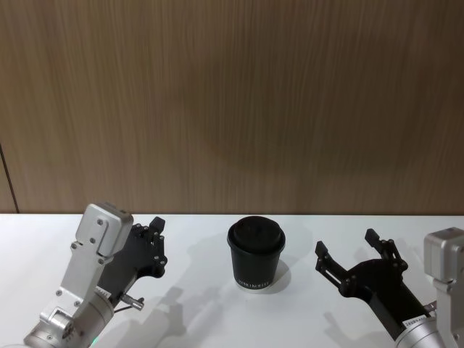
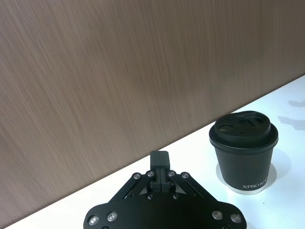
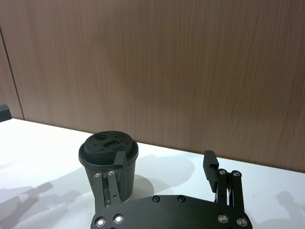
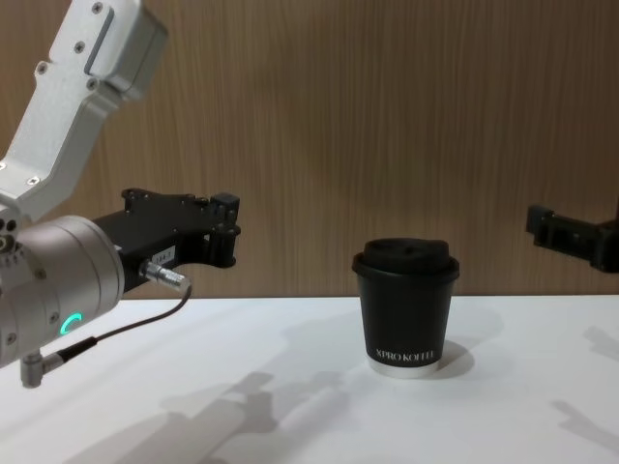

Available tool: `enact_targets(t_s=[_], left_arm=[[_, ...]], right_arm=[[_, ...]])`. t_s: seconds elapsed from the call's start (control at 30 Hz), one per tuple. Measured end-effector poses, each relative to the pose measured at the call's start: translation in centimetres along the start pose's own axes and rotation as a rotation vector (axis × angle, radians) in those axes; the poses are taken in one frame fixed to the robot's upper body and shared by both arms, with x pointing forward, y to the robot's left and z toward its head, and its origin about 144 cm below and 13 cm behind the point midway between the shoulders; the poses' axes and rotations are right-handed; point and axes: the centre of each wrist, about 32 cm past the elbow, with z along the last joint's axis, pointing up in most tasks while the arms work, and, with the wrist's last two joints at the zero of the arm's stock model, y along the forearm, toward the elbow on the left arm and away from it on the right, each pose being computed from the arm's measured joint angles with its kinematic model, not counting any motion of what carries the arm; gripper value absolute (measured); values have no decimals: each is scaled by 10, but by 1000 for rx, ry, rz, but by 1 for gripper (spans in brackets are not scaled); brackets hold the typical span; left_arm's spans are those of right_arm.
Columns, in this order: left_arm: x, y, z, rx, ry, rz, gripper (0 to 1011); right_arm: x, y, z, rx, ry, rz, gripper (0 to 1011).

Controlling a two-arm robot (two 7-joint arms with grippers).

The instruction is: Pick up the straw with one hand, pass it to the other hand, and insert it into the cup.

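One wood-panelled wall (image 1: 232,101) and a white table (image 1: 217,319) frame the scene. Over the table hang two grippers, neither carrying anything: the left gripper (image 1: 157,222) with jaws pressed together, the right gripper (image 1: 348,244) with jaws spread wide. Between the two sets of jaws, below both and touching neither, stands the cup (image 1: 256,254). It is short and black, tapering to a pale base rim, with a black domed lid (image 2: 244,128) and a line of small white lettering (image 4: 404,357) near the foot. The straw has yet to be picked up. To do that well, the chosen jaws should likely go down parted and close squarely across the thin tube near one end. That leaves length free for the other jaws to take, and keeps both clear of the cup.
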Motion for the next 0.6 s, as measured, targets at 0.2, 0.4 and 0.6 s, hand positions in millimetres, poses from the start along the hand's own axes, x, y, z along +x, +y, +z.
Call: enact_targets(t_s=[0.2, 0.4, 0.6], left_arm=[[0, 0, 0, 0, 0, 0, 0], [0, 0, 0, 0, 0, 0, 0], [0, 0, 0, 0, 0, 0, 0]], right_arm=[[0, 0, 0, 0, 0, 0, 1001], [0, 0, 0, 0, 0, 0, 1001], [0, 0, 0, 0, 0, 0, 1001]])
